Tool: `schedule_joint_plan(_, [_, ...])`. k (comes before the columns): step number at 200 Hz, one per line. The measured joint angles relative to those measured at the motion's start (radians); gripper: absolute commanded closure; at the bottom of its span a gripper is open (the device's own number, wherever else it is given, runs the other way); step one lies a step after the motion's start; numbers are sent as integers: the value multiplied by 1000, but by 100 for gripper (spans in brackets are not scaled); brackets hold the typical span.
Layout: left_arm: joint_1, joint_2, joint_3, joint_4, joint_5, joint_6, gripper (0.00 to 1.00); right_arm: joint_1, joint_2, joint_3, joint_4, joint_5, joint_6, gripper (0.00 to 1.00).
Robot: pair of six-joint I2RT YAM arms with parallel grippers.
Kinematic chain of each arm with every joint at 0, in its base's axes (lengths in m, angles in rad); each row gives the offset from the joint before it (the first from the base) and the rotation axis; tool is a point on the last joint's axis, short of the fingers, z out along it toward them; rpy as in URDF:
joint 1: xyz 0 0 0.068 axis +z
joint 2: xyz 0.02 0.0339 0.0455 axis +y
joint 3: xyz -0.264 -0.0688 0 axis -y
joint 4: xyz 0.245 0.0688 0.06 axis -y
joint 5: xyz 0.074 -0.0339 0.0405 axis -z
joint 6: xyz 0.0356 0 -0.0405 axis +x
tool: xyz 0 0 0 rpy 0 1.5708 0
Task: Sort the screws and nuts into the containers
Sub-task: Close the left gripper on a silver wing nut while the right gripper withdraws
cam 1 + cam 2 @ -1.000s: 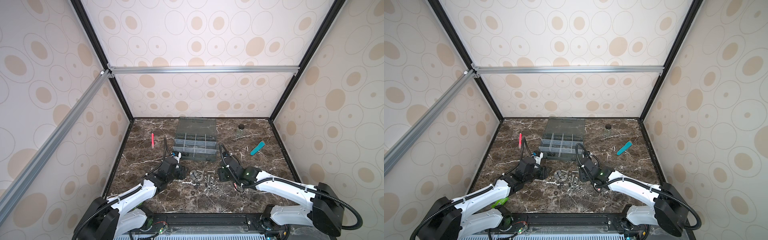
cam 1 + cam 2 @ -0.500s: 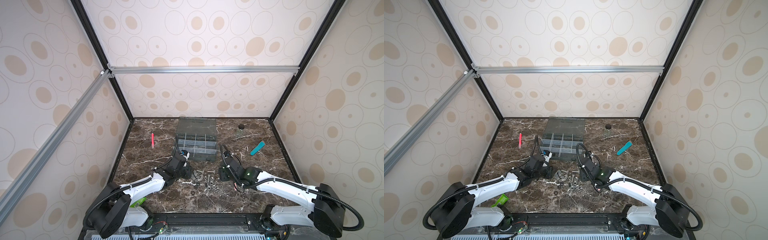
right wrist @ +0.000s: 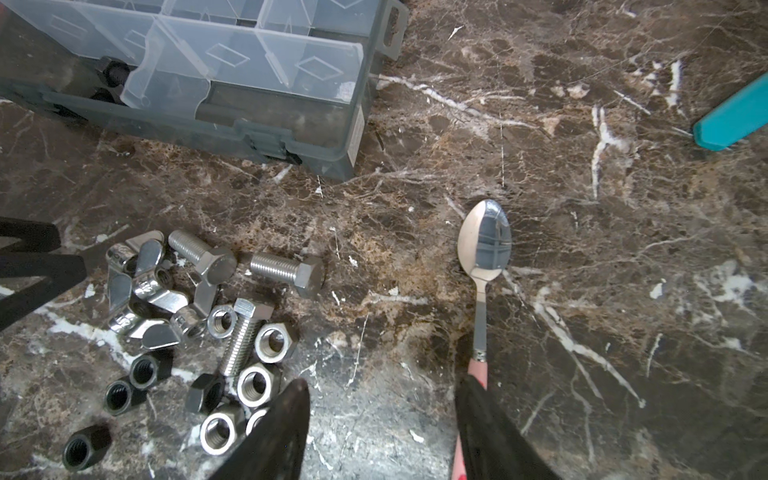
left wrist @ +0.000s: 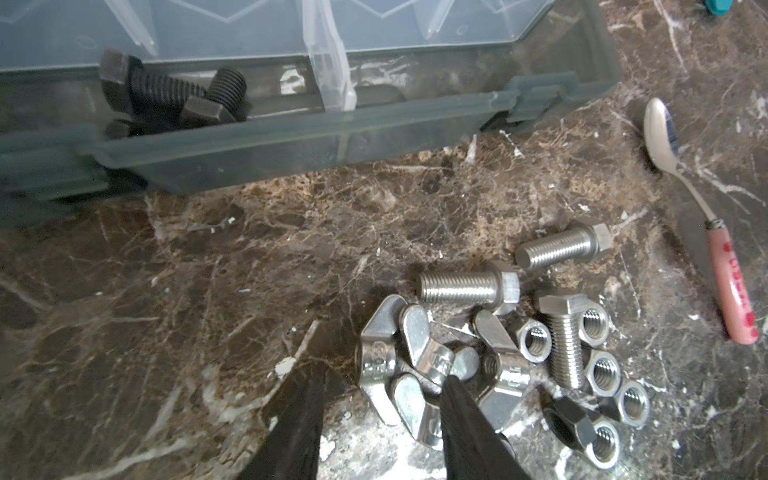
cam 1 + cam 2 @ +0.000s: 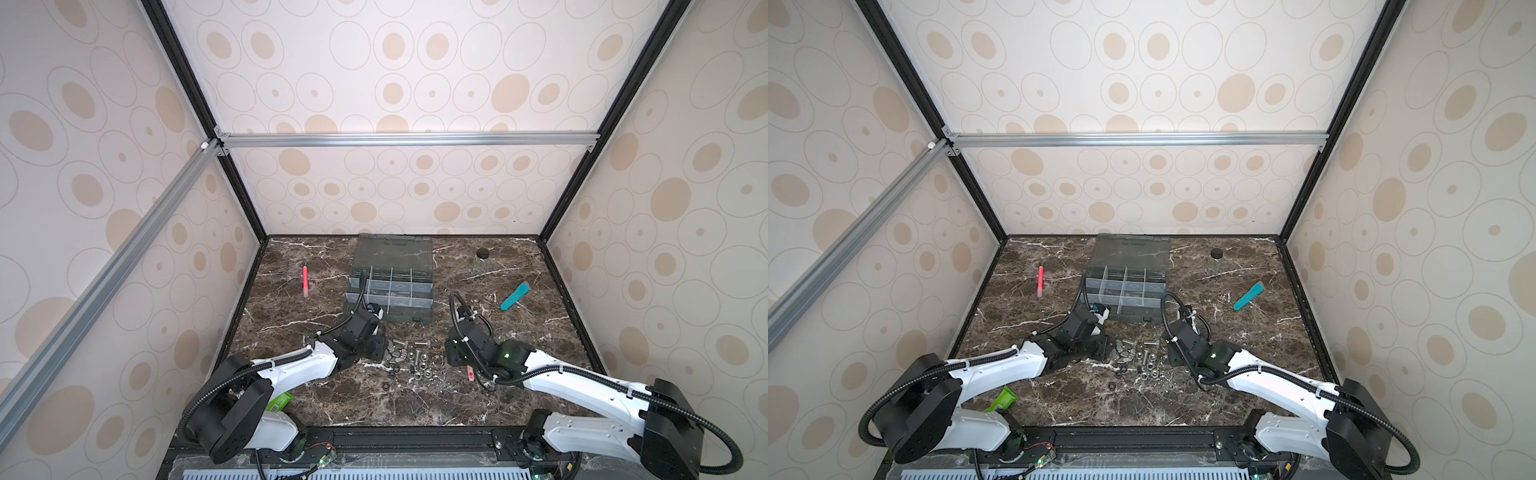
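Silver screws [image 4: 465,286], hex nuts [image 4: 536,336] and wing nuts [image 4: 376,353] lie in a pile [image 5: 409,361] on the marble in front of the grey organizer box [image 5: 390,291]. Its containers [image 3: 232,54] stand uncovered, and one near compartment holds black screws [image 4: 166,95]. My left gripper [image 4: 380,376] sits low at the pile's left edge, open, with nothing between its fingers and the wing nuts just beyond the fingertips. My right gripper [image 3: 384,382] is open over bare marble just right of the pile, and the pink spoon handle lies beside one finger. Black nuts [image 3: 145,370] lie at the pile's near side.
A pink-handled spoon [image 3: 484,245] lies right of the pile. A teal tool [image 5: 514,296] and a black-capped jar [image 5: 481,261] are at the back right, a pink pen [image 5: 305,280] at the back left, a green item [image 5: 280,401] near the left arm's base.
My left arm has reached right to the pile's edge and its jaws are open. The right arm has moved a little to the right.
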Motion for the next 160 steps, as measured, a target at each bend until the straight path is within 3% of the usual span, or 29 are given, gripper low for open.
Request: schedule_joint_plan(160, [-24, 142, 76, -35, -61, 8, 60, 0, 17, -2, 3, 2, 4, 40])
